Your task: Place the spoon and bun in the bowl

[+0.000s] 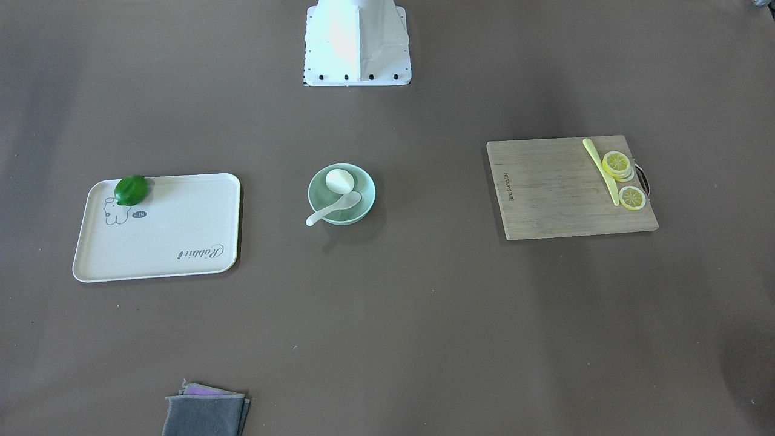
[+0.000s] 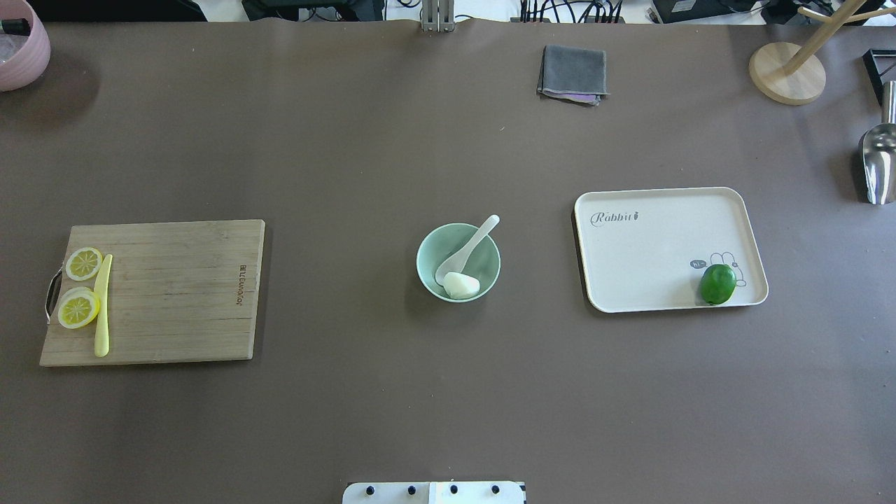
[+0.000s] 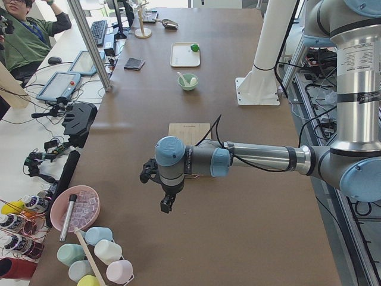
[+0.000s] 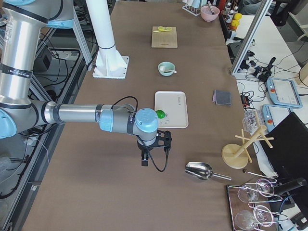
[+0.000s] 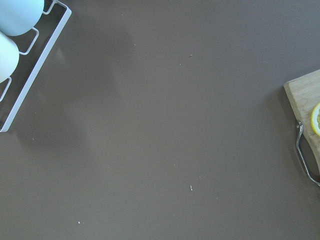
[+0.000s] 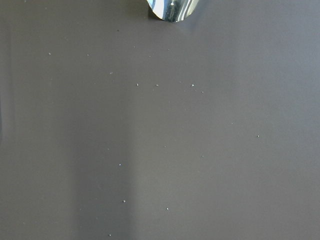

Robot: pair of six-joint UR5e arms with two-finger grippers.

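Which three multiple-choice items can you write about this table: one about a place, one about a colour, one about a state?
1. Where is the bun?
A. inside the bowl
B. beside the bowl
C. under the bowl

2. What colour is the fruit on the tray?
A. yellow
B. red
C. green

3. How does the spoon lie?
A. wholly outside the bowl
B. scoop in the bowl, handle leaning out over the rim
C. standing upright in the bowl

Answers:
1 A: the bun sits within the rim, next to the scoop of the spoon.
2 C: the fruit is dark green and lies in a corner of the tray.
3 B: the handle sticks out past the rim in both views of the table from above.
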